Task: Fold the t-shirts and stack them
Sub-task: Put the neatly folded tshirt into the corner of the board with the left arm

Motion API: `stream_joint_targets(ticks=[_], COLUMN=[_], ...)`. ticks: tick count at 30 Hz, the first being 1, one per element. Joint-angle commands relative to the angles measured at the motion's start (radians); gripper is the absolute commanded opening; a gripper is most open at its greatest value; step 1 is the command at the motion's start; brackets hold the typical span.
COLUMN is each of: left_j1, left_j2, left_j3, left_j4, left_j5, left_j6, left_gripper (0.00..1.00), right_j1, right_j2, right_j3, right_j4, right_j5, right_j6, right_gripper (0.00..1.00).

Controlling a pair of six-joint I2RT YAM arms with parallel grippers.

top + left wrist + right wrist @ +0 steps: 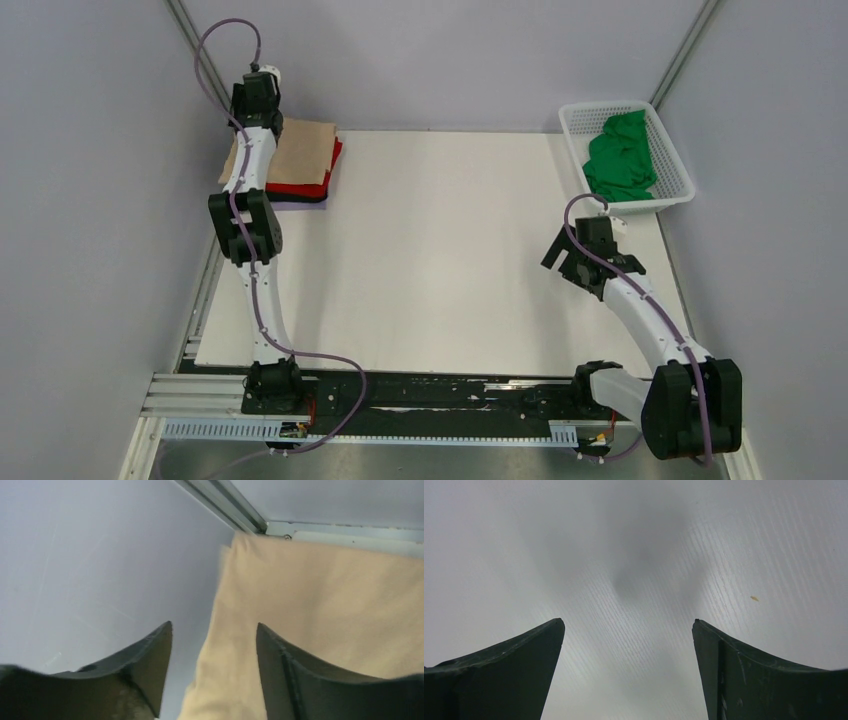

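A stack of folded t-shirts lies at the far left of the table: a tan shirt on top, a red shirt under it, then black cloth, and light purple cloth at the bottom. My left gripper hangs over the stack's far left edge. In the left wrist view it is open, its fingers astride the tan shirt's left edge and gripping nothing. A crumpled green t-shirt lies in a white basket at the far right. My right gripper is open and empty above the bare table, near the basket's front.
Grey walls close in the table on the left, back and right; the left wall is right beside the left gripper. A metal corner rail runs behind the stack. The arm bases and a rail line the near edge.
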Motion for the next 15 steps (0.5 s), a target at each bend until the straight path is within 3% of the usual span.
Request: stream_joint_targets(ticks=[1, 2, 4, 10, 15], left_j1=[0.006, 0.006, 0.006, 0.006, 0.005], left_j2=[-0.011, -0.013, -0.029, -0.117, -0.262], left_j3=[0.061, 0.060, 0.059, 0.012, -0.221], left_j4=[0.073, 0.064, 0.036, -0.057, -0.030], left_j5=[-0.023, -0.023, -0.010, 0.137, 0.294], left_j6=[-0.064, -0.075, -0.116, -0.294, -0.504], left_gripper=[0.81, 0.95, 0.99, 1.00, 1.00], right_j1=[-0.003, -0.003, -0.004, -0.003, -0.003], right_j2=[0.028, 0.033, 0.042, 0.021, -0.013], right_j3=[0.074, 0.080, 0.089, 0.095, 0.064], right_j4=[0.002, 0.002, 0.005, 0.019, 0.083], right_j5=[0.027, 0.024, 0.017, -0.024, -0.049], right_j6=[0.010, 0.011, 0.013, 0.001, -0.003], right_gripper=[1.00, 1.00, 1.00, 1.00, 1.00])
